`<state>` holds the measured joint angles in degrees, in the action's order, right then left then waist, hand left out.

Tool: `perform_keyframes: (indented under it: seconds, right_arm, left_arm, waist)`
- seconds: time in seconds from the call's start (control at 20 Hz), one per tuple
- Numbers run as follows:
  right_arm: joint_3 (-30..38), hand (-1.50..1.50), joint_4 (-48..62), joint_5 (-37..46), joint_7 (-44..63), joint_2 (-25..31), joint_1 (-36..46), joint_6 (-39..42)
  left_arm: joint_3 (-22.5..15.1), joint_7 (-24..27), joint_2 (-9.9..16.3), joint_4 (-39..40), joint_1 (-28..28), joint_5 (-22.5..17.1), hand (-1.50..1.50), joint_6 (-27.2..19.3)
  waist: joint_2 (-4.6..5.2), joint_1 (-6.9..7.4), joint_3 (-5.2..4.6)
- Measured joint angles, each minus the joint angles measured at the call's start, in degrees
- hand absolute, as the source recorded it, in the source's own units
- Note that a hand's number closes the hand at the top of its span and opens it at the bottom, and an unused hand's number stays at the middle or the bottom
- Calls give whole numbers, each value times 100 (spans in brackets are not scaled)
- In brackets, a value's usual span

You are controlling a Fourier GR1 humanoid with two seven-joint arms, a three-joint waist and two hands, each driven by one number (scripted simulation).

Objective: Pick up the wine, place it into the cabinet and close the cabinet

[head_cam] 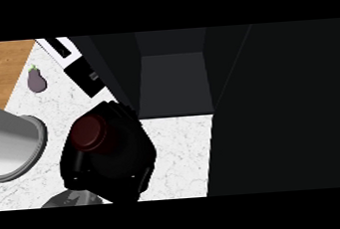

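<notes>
Wine bottle held at the cabinet mouth, not yet inside

Left robot hand (106, 158) curled round the wine bottle (92, 133), low-left of the open cabinet (174, 81); right robot hand unseen. Risk: bottle clips the dark door (114, 70) beside it or the shelf edge, tipping onto the table (179, 150)

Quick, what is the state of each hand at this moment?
Left hand: shut on the wine bottle, in front of the open cabinet.
Right hand: not in view.
</notes>
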<state>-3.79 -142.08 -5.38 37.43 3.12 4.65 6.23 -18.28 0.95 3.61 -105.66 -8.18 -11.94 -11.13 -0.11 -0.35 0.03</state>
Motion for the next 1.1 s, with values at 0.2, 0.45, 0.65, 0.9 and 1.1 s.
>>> perform_keyframes:
  seconds: [0.2,0.45,0.65,0.9,1.1]
  right_arm:
    - [178,-150,57,-62,-106,27,-24,102]
    - [196,-150,30,-126,-104,16,-125,183]
    - [260,-150,13,-159,-231,5,-305,278]
    - [187,-150,32,-181,-287,-31,-369,348]
    - [89,-150,19,-171,-269,-87,-354,297]
  left_arm:
    - [-311,-348,-221,68,-485,172,150,-573]
    - [-632,-588,-318,284,-1099,369,150,-1290]
    - [-716,-754,-343,568,-1587,438,150,-1757]
    - [-805,-612,-354,1018,-1982,380,150,-2112]
    - [-744,-541,-357,1412,-2343,416,150,-2250]
  waist:
    - [3,-9,0]
    - [1,-27,1]
    - [2,-33,0]
    - [5,-36,-1]
    - [6,-38,-1]
